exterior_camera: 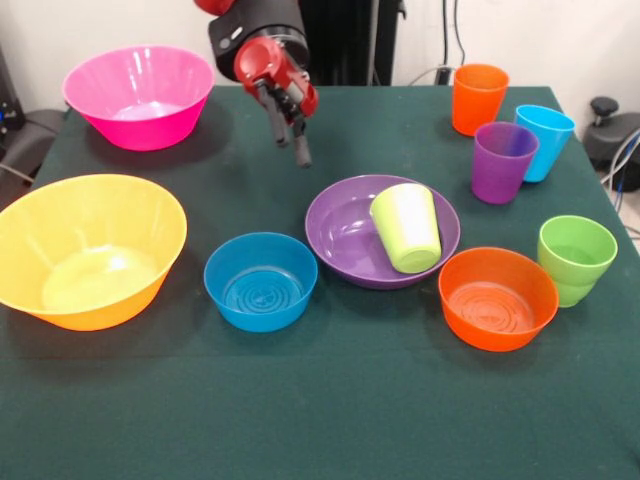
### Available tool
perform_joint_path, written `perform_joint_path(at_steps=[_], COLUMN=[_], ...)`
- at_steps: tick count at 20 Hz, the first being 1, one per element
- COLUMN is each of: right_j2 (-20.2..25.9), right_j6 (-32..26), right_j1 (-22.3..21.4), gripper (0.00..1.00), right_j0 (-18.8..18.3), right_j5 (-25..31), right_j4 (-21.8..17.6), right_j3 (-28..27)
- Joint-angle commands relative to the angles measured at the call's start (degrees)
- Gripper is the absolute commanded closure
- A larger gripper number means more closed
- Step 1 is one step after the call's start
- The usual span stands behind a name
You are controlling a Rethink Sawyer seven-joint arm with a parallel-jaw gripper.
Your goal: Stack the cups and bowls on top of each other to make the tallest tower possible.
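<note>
My gripper (291,150) hangs over the back middle of the table, open, with nothing between its fingers. Below and to its right a wide purple bowl (345,232) holds a lime-yellow cup (407,228) that rests tilted inside it. A small blue bowl (260,281) stands on the cloth just left of the purple bowl, apart from it. A small orange bowl (497,298) sits to the right front. A big pink bowl (140,95) stands at the back left and a big yellow-orange bowl (90,250) at the left.
Upright at the right stand an orange cup (478,97), a light blue cup (545,140), a purple cup (503,160) and a green cup (575,258). Dark green cloth (320,410) covers the table.
</note>
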Motion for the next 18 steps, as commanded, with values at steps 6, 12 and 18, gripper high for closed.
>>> perform_joint_path(at_steps=[6, 12, 18], right_j2=[2.9, 2.4, 1.6], right_j6=[-1.1, -0.6, 0.1], right_j1=[4.3, 7.0, 9.5], gripper=[0.00, 0.00, 0.00], right_j0=[4.6, 5.5, 6.3], right_j5=[-2.8, -3.7, -2.2], right_j4=[6.5, 8.8, 10.2], right_j3=[4.7, 4.1, 2.4])
